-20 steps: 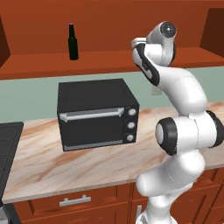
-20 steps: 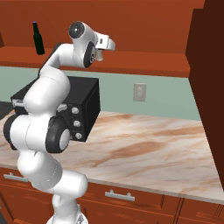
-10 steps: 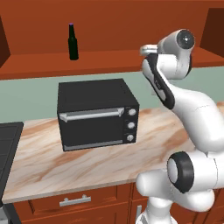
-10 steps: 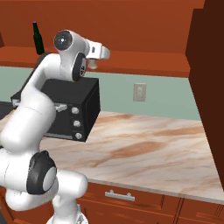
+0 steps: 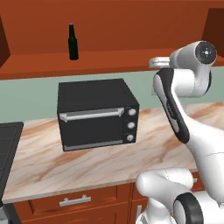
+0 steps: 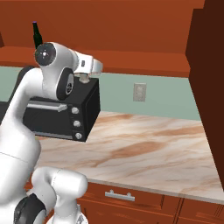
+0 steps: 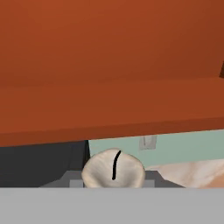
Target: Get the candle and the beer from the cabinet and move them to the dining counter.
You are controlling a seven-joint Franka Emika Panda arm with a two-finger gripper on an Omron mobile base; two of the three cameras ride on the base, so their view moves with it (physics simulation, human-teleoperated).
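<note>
My gripper (image 7: pixel 113 178) is shut on the candle (image 7: pixel 103 169), a pale stubby cylinder with a black wick that I see end-on between the fingertips. In the right base view the gripper (image 6: pixel 84 78) hangs just below the cabinet (image 6: pixel 131 65) shelf edge, above the oven's right end. The beer (image 5: pixel 73 42), a dark bottle with a purple cap, stands upright on the cabinet (image 5: pixel 109 59) shelf at the far left, well apart from the gripper. It also rises behind my arm, the beer (image 6: pixel 37 35). The dining counter is out of view.
A black toaster oven (image 5: pixel 97 113) sits on the marbled counter (image 5: pixel 87 164) under the shelf. A wall socket (image 6: pixel 139 92) is on the green backsplash. A tall brown cabinet side (image 6: pixel 210 78) bounds the right. Drawers (image 5: pixel 74 201) run below the counter edge.
The arm has swung round and the hand has come down and away from the shelf with the candle in it. The beer and the oven have not moved.
</note>
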